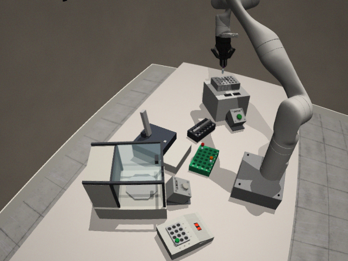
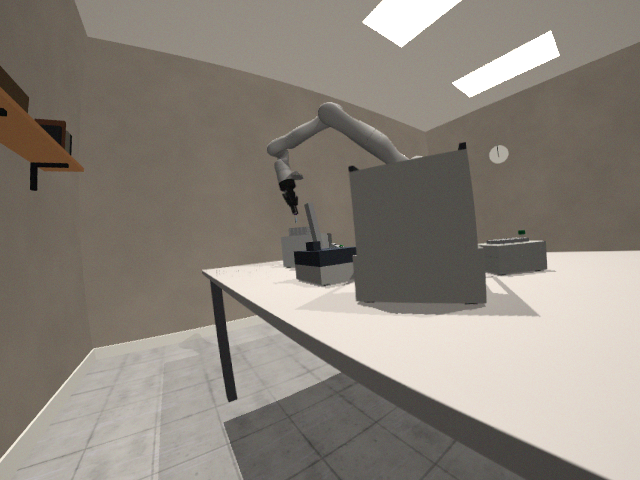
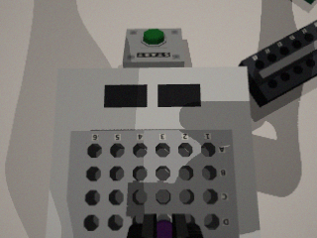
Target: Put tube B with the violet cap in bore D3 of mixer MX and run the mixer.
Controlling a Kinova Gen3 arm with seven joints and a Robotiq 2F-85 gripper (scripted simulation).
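My gripper [image 1: 222, 63] [image 2: 294, 209] [image 3: 163, 232] is shut on tube B [image 1: 222, 70] [image 2: 295, 219] and holds it upright by its violet cap [image 3: 163, 227]. The tube hangs a short way above the mixer MX [image 1: 219, 104] [image 3: 149, 79], over the far row of its grey bore block [image 1: 225, 82] [image 3: 79, 164]. In the wrist view the cap sits over row D at about column 3; that bore is hidden under the fingers. The other bores I can see are empty. The green START key [image 1: 238, 116] [image 3: 153, 36] sits on the sloping front. Both lamp windows [image 3: 126, 95] on the mixer's top are dark.
The black magnet block [image 1: 201, 129] [image 3: 282, 64] lies left of the mixer's front. The green rack RK [image 1: 203, 164] holds a red-capped tube [image 1: 202, 144] and an orange-capped tube [image 1: 211, 157]. The spectrophotometer [image 1: 157, 135], balance [image 1: 126, 174] [image 2: 418, 227] and dry block [image 1: 185, 234] [image 2: 511, 255] stand further left.
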